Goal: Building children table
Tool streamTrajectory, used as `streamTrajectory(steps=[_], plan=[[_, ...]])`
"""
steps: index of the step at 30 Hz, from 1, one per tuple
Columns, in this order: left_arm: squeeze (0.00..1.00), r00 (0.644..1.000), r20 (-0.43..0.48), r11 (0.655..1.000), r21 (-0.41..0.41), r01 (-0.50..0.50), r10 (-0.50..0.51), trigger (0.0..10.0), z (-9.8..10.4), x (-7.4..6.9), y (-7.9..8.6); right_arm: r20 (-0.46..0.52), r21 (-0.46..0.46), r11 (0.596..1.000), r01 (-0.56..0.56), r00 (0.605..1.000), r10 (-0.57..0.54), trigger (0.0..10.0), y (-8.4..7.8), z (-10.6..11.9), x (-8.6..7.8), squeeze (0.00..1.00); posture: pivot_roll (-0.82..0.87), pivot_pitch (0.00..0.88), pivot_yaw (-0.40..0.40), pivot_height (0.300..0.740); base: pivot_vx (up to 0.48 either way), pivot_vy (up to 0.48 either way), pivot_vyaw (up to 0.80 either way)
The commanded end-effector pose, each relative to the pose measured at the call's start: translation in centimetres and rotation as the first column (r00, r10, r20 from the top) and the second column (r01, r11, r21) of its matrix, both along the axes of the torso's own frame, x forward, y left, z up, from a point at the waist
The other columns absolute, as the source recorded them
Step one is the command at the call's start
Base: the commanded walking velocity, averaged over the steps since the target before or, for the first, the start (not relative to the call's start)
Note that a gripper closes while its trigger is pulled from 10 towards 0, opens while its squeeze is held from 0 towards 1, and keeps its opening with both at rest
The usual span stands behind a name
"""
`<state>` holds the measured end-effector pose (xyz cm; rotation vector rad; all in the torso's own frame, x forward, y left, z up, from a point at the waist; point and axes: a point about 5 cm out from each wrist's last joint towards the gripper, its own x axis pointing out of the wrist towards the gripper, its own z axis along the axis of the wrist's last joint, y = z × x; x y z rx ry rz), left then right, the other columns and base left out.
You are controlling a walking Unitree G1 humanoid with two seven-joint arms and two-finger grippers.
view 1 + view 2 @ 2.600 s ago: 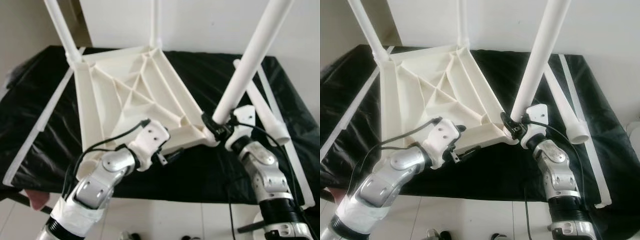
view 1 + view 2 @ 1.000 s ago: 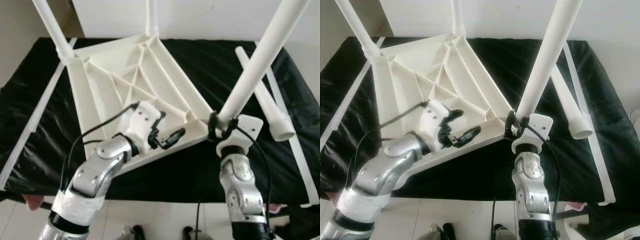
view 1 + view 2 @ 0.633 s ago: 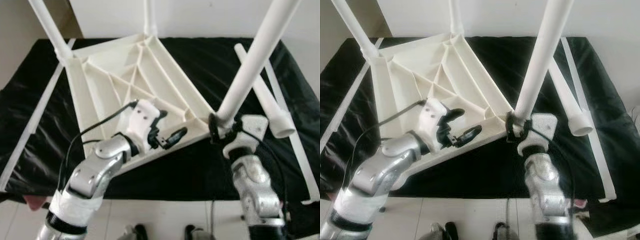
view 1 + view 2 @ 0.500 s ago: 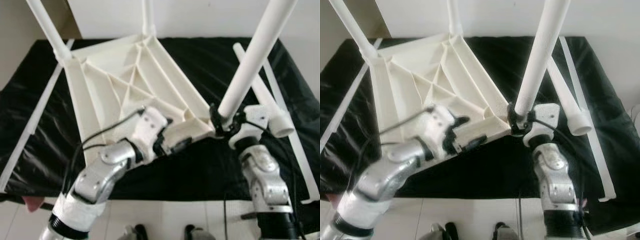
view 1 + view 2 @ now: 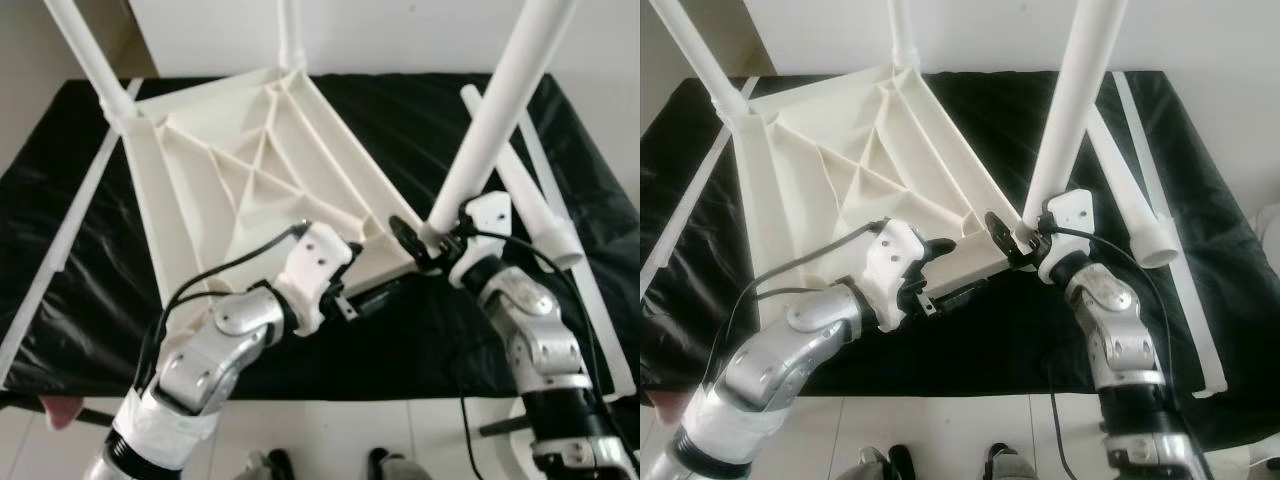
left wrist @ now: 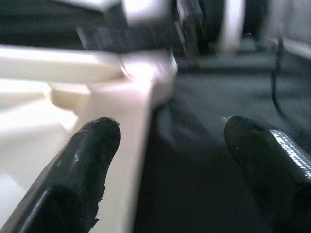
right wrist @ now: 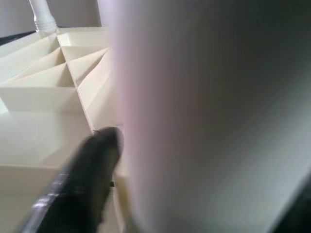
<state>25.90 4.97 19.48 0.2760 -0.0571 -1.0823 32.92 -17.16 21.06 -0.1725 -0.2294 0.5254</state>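
Room's bright, soft even daylight, no hard shadows. White tabletop (image 5: 240, 170) near blown out on top ribs, w/ faint grey shading in the recesses. Black cover (image 5: 430, 120) on the counter shows dull sheen in its wrinkles, esp. far left. Head views fairly sharp in the middle; upright leg (image 5: 495, 110) looks stretched twd the top edge, wide-angle bend. Left wrist view dim, smeared w/ blur; near black fingers (image 6: 80, 170) soft. Right wrist view: leg (image 7: 209, 116) a hazy out-of-focus mass, greying to one side.

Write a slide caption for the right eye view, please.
Right gripper clasps a leg at the upturned tabletop's corner; left gripper hovers open near its edge.
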Motion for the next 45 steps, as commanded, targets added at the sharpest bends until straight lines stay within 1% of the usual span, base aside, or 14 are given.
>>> streamTrajectory(steps=[1,11,12,18,21,26,29,30,31,36,37,38,39,45], plan=[[0.00,0.997,-0.023,0.996,0.039,0.078,-0.077,10.0,-0.8,-0.6,-0.3,-0.011,-0.015,1.000,-0.024,1.000,0.024,0.0,0.2,-0.3,0.1,0.00,-0.15,0.219,0.031,0.740,0.000,0.000,0.00],[0.00,0.998,-0.019,0.998,0.029,0.058,-0.057,10.0,-0.7,-0.7,-0.2,-0.094,0.012,0.995,0.100,0.991,-0.098,0.0,-0.9,-1.9,-0.4,0.00,-0.13,0.198,0.016,0.740,0.000,0.000,0.00],[0.00,0.998,-0.019,0.998,0.030,0.054,-0.054,10.0,-0.7,-0.6,-0.1,-0.111,0.026,0.992,0.122,0.987,-0.119,10.0,-0.7,-2.2,-0.6,0.00,-0.13,0.194,0.009,0.740,0.000,0.000,0.00],[0.00,0.999,-0.014,0.999,0.031,0.043,-0.043,10.0,-0.8,-0.5,0.0,-0.147,0.055,0.970,0.237,0.963,-0.227,10.0,-0.2,-2.9,-0.9,0.00,-0.13,0.192,0.003,0.740,0.000,0.000,0.00],[0.00,0.999,-0.013,0.999,0.024,0.036,-0.036,10.0,-0.8,-0.5,0.0,-0.201,0.116,0.905,0.408,0.902,-0.381,10.0,0.1,-3.6,-1.2,0.00,-0.14,0.191,-0.004,0.740,0.000,0.000,0.00],[0.00,0.999,-0.016,0.999,0.019,0.034,-0.034,10.0,-0.8,-0.6,0.0,-0.236,0.146,0.858,0.493,0.859,-0.454,10.0,0.3,-3.9,-1.4,0.00,-0.15,0.191,-0.006,0.740,0.000,0.000,0.00],[0.00,0.999,-0.015,0.999,0.014,0.030,-0.030,10.0,-0.8,-0.6,-0.2,-0.274,0.174,0.693,0.700,0.710,-0.649,10.0,1.5,-4.6,-1.5,0.00,-0.15,0.195,-0.011,0.740,0.000,0.000,0.00],[0.00,0.999,-0.015,0.999,0.014,0.030,-0.030,10.0,-0.8,-0.6,-0.2,-0.274,0.174,0.693,0.700,0.710,-0.649,10.0,1.5,-4.6,-1.5,0.00,-0.15,0.195,-0.011,0.740,0.000,0.000,0.00],[0.00,1.000,-0.011,1.000,0.009,0.020,-0.019,10.0,-0.7,-0.5,-0.1,-0.294,0.210,0.653,0.727,0.684,-0.668,10.0,2.4,-4.5,-1.5,0.00,-0.15,0.196,-0.012,0.740,0.000,0.000,0.00],[0.00,1.000,-0.007,1.000,0.004,0.013,-0.012,10.0,-0.6,-0.4,0.0,-0.269,0.250,0.682,0.688,0.726,-0.633,10.0,2.6,-3.9,-1.5,0.00,-0.15,0.198,-0.014,0.740,0.000,0.000,0.00],[0.00,1.000,-0.003,1.000,0.001,0.008,-0.008,10.0,-0.5,-0.4,0.1,-0.252,0.279,0.693,0.665,0.747,-0.615,10.0,2.2,-3.5,-1.9,0.70,-0.14,0.198,-0.017,0.740,0.000,0.000,0.00],[0.00,1.000,-0.003,1.000,0.001,0.008,-0.008,10.0,-0.5,-0.4,0.1,-0.252,0.279,0.693,0.665,0.747,-0.615,10.0,2.2,-3.5,-1.9,0.70,-0.14,0.198,-0.017,0.740,0.000,0.000,0.00],[0.00,1.000,-0.001,1.000,0.002,0.004,-0.004,10.0,-0.5,-0.3,0.2,-0.238,0.294,0.703,0.648,0.762,-0.603,10.0,2.1,-3.3,-2.1,1.00,-0.14,0.197,-0.016,0.740,0.000,0.000,0.00],[0.00,1.000,-0.002,1.000,-0.002,-0.007,0.007,10.0,-0.4,-0.2,0.3,-0.150,0.312,0.732,0.605,0.793,-0.591,10.0,1.7,-2.5,-3.4,1.00,-0.15,0.209,-0.008,0.740,0.000,0.000,0.00]])
